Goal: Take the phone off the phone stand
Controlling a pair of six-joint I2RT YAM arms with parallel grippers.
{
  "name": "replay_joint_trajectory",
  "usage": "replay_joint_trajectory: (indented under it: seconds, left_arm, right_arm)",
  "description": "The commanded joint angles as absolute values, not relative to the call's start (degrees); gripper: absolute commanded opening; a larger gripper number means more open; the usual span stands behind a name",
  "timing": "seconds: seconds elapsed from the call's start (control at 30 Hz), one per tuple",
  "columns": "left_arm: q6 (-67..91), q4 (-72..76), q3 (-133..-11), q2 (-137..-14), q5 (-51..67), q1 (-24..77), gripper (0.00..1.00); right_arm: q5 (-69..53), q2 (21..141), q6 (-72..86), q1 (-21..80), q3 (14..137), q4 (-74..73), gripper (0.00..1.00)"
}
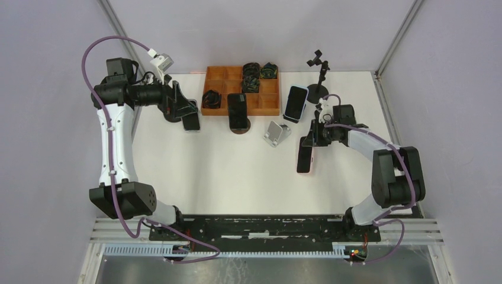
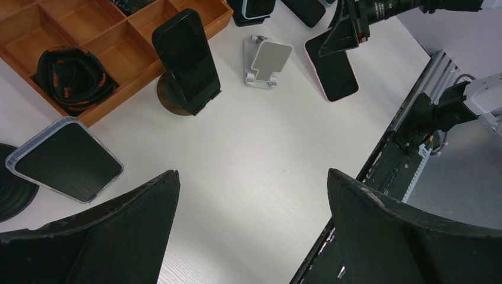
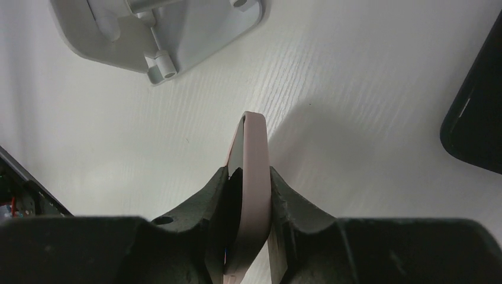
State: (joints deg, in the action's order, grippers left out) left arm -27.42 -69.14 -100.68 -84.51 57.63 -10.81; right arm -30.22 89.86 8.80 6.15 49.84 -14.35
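Pink-cased phone (image 3: 257, 177) — dark screen, slim edge

White tabletop (image 1: 237, 177) with an orange wooden compartment tray (image 1: 216, 76) at the back, holding rolled-up dark cloths (image 1: 211, 99). Touching the tray's front, black-screened phone (image 1: 237, 110) propped on a round dark base. Beside the tray, light-blue-cased phone (image 1: 295, 103) leaning upright (black clamp-topped tripod (image 1: 319, 74) just behind). Opposite side, clear-cased dark phone (image 2: 68, 158).

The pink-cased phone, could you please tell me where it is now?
In the top view the pink-cased phone is right of centre, gripped by the right gripper, just right of the empty silver stand.
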Motion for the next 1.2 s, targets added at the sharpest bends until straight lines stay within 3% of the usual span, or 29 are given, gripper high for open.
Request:
replay_joint_trajectory:
  seconds: [0.0, 0.07, 0.17, 0.3, 0.73, 1.07, 1.17]
  left_arm:
    - [-29.31, -69.08, -100.6, -84.9, 59.61, -11.15, 1.0]
    - [-29.36, -68.93, -100.42, -84.75, 59.54, -11.12, 1.0]
    - [-29.24, -68.59, -100.16, -84.49, 59.56, -11.17, 1.0]
    - [-28.62, -67.91, -99.93, -84.46, 59.54, -11.14, 1.0]
    - [-26.89, -66.55, -99.76, -84.42, 60.77, -11.13, 1.0]
    - [-26.46, -66.18, -99.46, -83.77, 59.94, -11.2, 1.0]
    - [-26.45, -65.8, -99.04, -83.31, 59.01, -11.32, 1.0]
  right_arm:
    - [-28.72, 94.07, 6.94, 8.11, 50.89, -16.48, 0.31]
    - [-25.59, 94.11, 6.75, 8.84, 51.0, -17.07, 0.43]
    - [-23.19, 92.65, 7.77, 8.86, 49.18, -15.69, 0.5]
    - [-21.68, 91.32, 8.49, 8.84, 47.37, -15.02, 0.5]
    - [-15.82, 83.67, 5.99, 10.93, 43.69, -18.21, 0.71]
    - [-9.24, 78.07, 7.12, 11.99, 48.31, -21.43, 0.74]
    - [-2.4, 74.57, 7.07, 14.88, 52.77, -23.41, 0.83]
